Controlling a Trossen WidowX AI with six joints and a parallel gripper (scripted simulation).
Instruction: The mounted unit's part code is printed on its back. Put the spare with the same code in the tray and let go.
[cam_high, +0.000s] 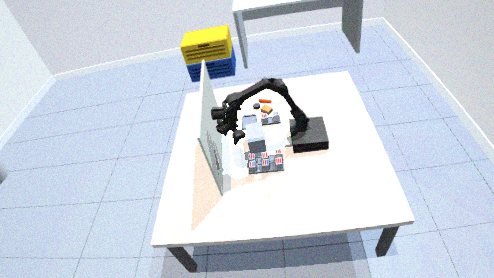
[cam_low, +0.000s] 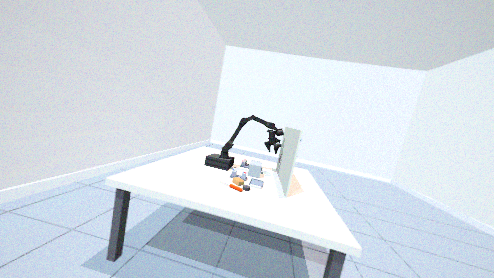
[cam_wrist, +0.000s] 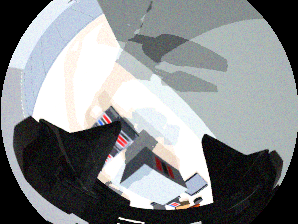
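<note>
The pincer (cam_high: 228, 123) is hanging wide apart and holding nothing, raised above the white surface (cam_high: 320, 200) just beside the upright grey panel (cam_high: 211, 131). The red-labelled spares (cam_high: 266, 161) are sitting in a row on the near side of the mounted unit, with the grey tray (cam_high: 248, 120) beyond it.
</note>
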